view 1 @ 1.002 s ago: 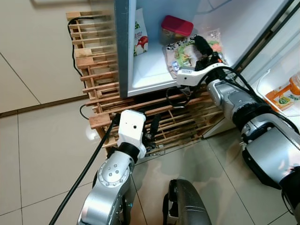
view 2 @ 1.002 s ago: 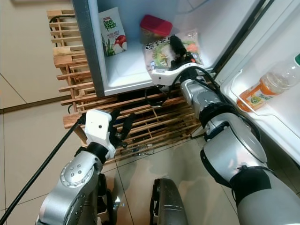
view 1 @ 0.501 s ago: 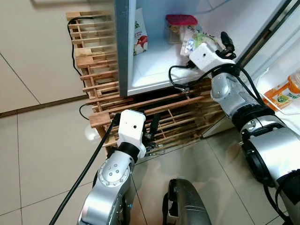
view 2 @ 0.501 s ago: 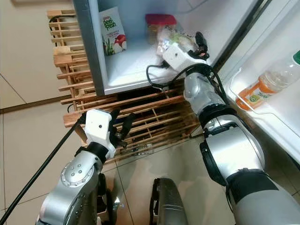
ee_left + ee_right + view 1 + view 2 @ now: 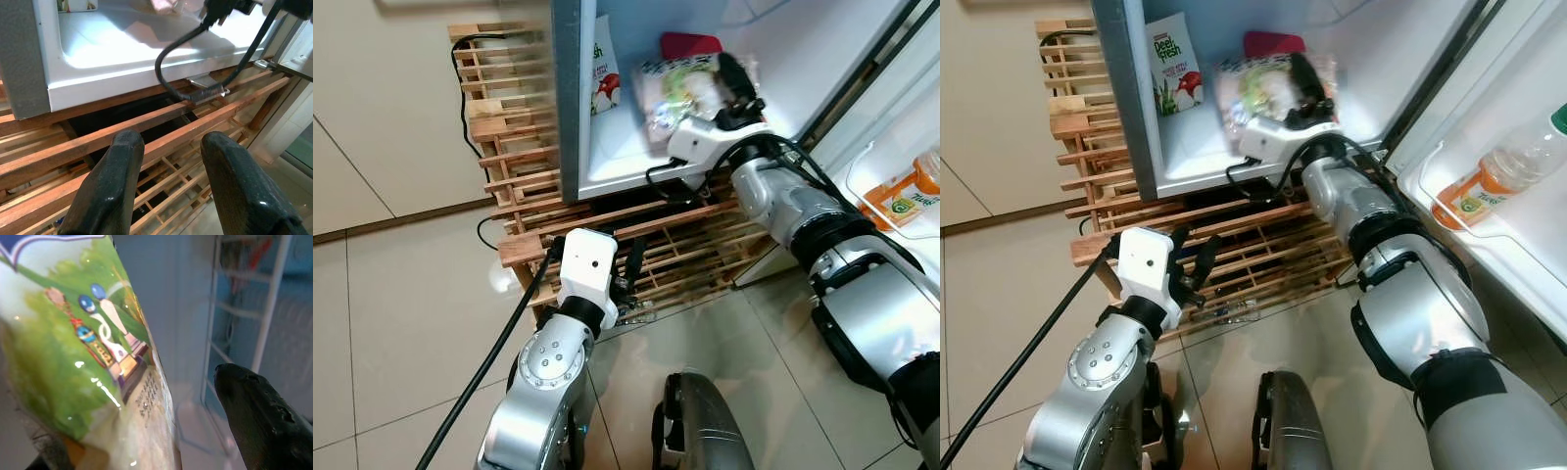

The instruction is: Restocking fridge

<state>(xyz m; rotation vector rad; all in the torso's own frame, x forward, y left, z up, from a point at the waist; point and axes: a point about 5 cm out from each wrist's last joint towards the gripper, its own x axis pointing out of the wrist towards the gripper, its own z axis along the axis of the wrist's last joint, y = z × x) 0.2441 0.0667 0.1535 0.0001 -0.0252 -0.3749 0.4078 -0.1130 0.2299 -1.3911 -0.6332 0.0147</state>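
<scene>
So the right gripper (image 5: 1304, 88) is open against a clear, green-printed plastic salad bag (image 5: 1263, 93) over the white fridge shelf (image 5: 1195, 147); I'd nudge it flat beside the red-lidded container (image 5: 1273, 44), while the left gripper (image 5: 171, 166) idles open.

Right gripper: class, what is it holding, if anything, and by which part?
The right gripper holds nothing; it is open beside a clear salad bag, inside the fridge. The left gripper is open, holding nothing.

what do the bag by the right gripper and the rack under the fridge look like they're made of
The bag by the right gripper looks like thin glossy plastic film: bright glints and printed green artwork show on its surface. The rack under the fridge looks like unpainted wood slats, with a warm brown tone and a matte finish; whether it is varnished cannot be told.
</scene>
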